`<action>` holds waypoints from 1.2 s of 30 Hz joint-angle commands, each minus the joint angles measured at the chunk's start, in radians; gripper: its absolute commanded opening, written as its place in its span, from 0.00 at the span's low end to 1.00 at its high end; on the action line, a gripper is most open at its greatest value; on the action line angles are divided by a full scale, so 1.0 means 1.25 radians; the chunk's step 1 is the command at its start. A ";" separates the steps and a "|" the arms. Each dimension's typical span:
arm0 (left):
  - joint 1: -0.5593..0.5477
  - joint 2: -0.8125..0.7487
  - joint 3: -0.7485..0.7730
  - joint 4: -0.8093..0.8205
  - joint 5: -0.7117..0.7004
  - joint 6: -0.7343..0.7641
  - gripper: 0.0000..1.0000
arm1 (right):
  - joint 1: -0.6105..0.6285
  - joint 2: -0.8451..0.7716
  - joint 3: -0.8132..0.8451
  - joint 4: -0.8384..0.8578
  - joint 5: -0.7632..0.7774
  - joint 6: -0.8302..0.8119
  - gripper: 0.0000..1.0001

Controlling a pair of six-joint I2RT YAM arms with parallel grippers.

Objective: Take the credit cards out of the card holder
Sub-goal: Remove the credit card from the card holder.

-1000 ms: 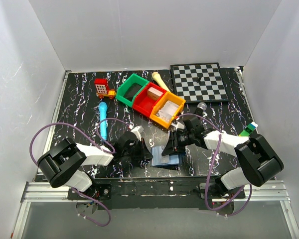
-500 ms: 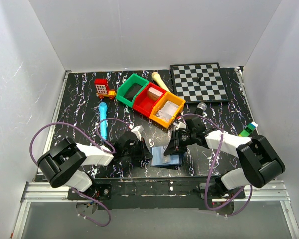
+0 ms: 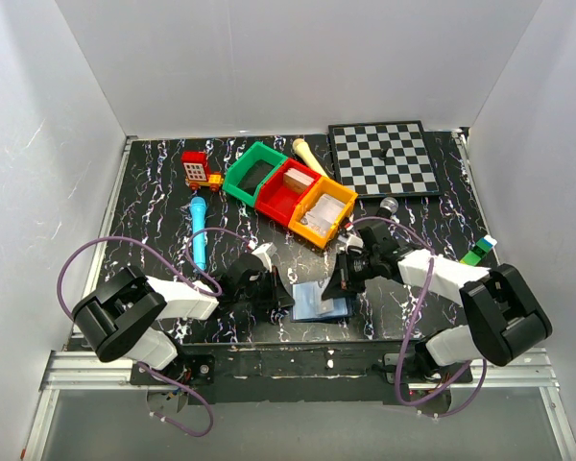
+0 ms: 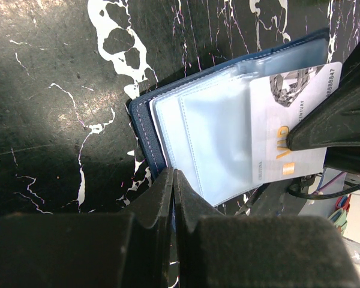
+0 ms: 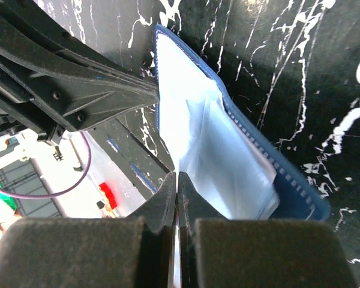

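Card holder lies open, pale panels up, on the marbled table near its front edge, between my two arms. At left, the left gripper has its jaws pressed fully together, tips touching the holder's navy edge. From its wrist camera I see a white credit card marked VIP sticking partway out of a clear pocket. At right, the right gripper is clamped on that card's exposed end.

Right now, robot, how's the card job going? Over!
Left gripper shut, tips at the edge of the card holder. Right gripper shut on the white card, partly out of its sleeve. Yellow bin beyond, not touching.
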State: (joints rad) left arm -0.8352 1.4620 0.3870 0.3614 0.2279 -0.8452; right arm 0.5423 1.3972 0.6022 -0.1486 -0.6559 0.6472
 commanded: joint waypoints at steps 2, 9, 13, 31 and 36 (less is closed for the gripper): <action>-0.003 -0.010 -0.016 -0.068 -0.024 0.025 0.00 | -0.006 -0.037 0.053 -0.104 0.073 -0.071 0.01; -0.004 -0.037 -0.008 -0.084 -0.023 0.043 0.00 | -0.006 -0.087 0.093 -0.200 0.131 -0.100 0.01; -0.004 -0.096 0.035 -0.133 -0.023 0.076 0.15 | -0.006 -0.136 0.137 -0.283 0.161 -0.131 0.01; 0.007 -0.515 -0.011 0.038 -0.083 -0.031 0.98 | 0.008 -0.416 0.051 0.155 0.032 0.066 0.01; 0.009 -0.506 -0.016 0.091 0.048 0.026 0.98 | 0.008 -0.351 0.014 0.446 -0.094 0.240 0.01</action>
State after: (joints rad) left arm -0.8295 0.8280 0.3672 0.3317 0.1677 -0.8333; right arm 0.5484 0.9260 0.6521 0.0078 -0.5976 0.7433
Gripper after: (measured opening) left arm 0.981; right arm 0.029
